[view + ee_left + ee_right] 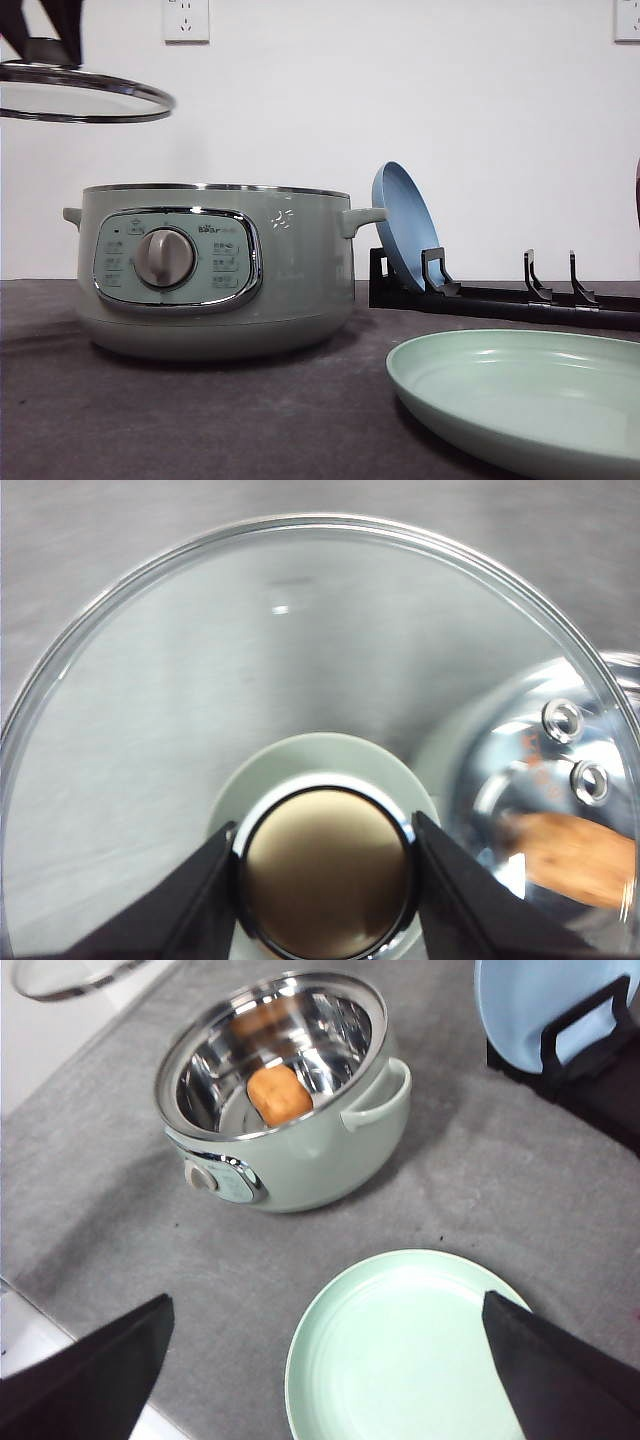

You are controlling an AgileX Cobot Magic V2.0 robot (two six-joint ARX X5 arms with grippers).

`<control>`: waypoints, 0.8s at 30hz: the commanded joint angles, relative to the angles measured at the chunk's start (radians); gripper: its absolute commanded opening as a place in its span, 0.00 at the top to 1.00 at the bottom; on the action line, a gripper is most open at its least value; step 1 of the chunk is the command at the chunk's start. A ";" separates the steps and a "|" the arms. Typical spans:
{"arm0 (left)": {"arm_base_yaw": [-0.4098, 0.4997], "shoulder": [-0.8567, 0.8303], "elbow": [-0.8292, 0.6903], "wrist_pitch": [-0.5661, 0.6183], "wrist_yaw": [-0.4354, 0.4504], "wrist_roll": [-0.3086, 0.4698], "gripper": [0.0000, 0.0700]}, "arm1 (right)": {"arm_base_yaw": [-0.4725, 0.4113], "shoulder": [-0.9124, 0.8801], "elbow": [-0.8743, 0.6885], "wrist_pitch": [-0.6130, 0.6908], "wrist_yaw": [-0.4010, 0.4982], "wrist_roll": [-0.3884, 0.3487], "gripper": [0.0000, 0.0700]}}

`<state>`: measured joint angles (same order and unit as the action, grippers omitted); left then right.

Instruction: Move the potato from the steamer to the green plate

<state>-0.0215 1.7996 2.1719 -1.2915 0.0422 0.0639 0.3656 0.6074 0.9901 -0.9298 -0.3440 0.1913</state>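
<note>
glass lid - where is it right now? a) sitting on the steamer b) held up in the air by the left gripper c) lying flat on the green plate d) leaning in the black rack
b: the left gripper is shut on the knob of the glass lid, which hangs above and to the left of the open steamer; the potato lies uncovered inside.

Orange-brown potato (280,1096) lies inside the open sage-green steamer (215,270); pale green plate (400,1350) sits bare nearby
</note>
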 commanded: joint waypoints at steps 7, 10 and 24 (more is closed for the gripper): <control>0.067 -0.018 0.046 0.027 0.001 -0.001 0.98 | 0.005 0.072 0.012 0.020 -0.061 0.019 0.11; 0.075 -0.018 0.046 0.027 0.002 -0.001 0.98 | 0.009 0.155 0.048 0.026 -0.098 0.029 0.11; 0.075 -0.017 0.046 0.030 0.002 -0.001 0.98 | 0.179 0.754 0.506 0.034 -0.107 -0.080 0.11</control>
<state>0.0521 1.7996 2.1719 -1.2911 0.0402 0.0639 0.5324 1.3142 1.4581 -0.9012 -0.4500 0.1392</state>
